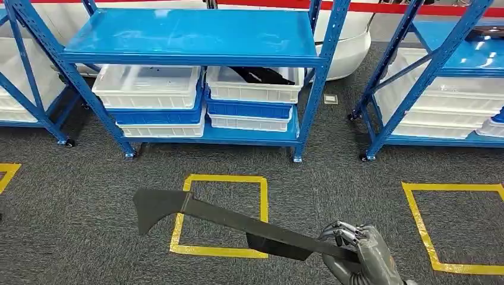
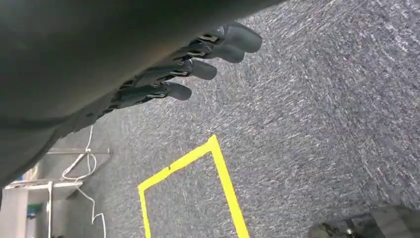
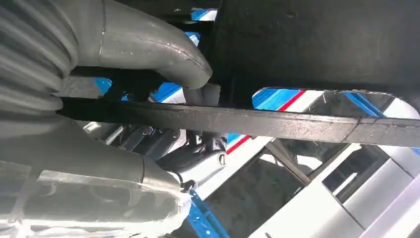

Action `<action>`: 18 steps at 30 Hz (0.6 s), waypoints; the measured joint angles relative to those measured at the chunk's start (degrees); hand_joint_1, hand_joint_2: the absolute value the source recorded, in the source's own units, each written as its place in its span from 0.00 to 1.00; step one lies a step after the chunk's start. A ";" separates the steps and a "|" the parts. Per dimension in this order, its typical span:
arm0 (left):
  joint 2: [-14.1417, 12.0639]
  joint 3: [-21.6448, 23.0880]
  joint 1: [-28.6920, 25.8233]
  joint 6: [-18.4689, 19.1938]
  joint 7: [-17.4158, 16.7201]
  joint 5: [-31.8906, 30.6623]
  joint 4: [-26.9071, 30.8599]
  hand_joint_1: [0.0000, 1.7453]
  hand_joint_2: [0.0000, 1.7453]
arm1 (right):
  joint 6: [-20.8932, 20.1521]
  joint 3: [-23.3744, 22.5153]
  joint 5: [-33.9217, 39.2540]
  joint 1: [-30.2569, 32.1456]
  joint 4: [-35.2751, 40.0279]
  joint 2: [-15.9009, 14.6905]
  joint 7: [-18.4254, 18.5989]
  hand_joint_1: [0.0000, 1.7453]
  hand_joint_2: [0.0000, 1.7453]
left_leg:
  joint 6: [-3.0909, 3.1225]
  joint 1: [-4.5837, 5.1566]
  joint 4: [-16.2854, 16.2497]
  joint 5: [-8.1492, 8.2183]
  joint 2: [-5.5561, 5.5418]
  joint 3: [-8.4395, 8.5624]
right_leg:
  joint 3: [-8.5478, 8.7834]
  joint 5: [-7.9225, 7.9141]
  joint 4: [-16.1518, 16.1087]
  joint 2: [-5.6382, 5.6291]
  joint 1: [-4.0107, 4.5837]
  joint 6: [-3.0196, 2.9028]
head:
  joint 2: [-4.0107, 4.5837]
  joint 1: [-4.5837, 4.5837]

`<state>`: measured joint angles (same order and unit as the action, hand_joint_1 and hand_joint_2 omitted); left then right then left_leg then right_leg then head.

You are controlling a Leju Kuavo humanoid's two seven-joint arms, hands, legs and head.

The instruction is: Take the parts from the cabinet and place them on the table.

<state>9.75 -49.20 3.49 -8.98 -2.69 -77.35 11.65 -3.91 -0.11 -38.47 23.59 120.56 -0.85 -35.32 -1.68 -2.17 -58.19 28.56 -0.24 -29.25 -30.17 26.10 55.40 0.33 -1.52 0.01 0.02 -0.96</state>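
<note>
My right hand (image 1: 356,246) grips one end of a long flat black part (image 1: 220,217), which reaches leftward over the carpet and widens into a fin at its far end. In the right wrist view the thumb (image 3: 148,47) lies over the part's thin black edge (image 3: 277,124), with the darker fingers under it. Ahead stands the blue cabinet (image 1: 190,35), and another black part (image 1: 261,75) lies in a white bin (image 1: 252,89) on its lower level. My left hand (image 2: 198,64) hangs over the grey carpet, its fingers stretched out and holding nothing.
Stacked white and blue bins (image 1: 148,95) sit on the cabinet's lower shelf. A second blue rack (image 1: 440,53) with white bins stands to the right. Yellow tape squares (image 1: 223,178) (image 1: 416,219) mark the carpet. A white rounded body sits behind the racks.
</note>
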 joint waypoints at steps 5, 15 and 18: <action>0.26 0.02 -0.05 -0.02 0.35 -0.15 0.00 0.00 0.00 | 0.76 0.09 -0.76 -0.40 -0.02 0.24 -0.11 1.00 1.00 | 1.87 0.91 0.09 -1.21 -0.05 -1.47 | -1.69 -0.46 0.40 -0.09 1.13 0.95 | 0.00 0.26; 0.31 0.00 -0.12 0.07 0.74 -0.13 0.00 0.00 0.00 | 0.90 0.09 -0.76 -0.15 -0.20 0.26 -0.17 1.00 1.00 | 3.49 2.19 0.03 -2.23 -0.03 -2.67 | -2.15 -1.80 0.05 -0.09 0.24 2.58 | 0.00 0.26; 0.31 0.02 -0.12 0.26 0.72 0.09 0.00 0.00 0.00 | 0.83 0.09 -0.39 -0.17 -0.42 0.26 -0.13 1.00 1.00 | 3.51 2.20 0.02 -2.26 -0.03 -2.67 | -2.17 -1.86 0.04 -0.09 0.23 2.67 | 0.00 0.26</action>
<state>10.05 -49.18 3.37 -8.72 -1.97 -77.26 11.65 -3.08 -0.02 -38.86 23.42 120.15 -0.59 -35.45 1.83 0.03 -58.17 26.30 -0.27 -31.92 -32.34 24.24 55.44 0.24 -1.28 2.68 0.02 -0.70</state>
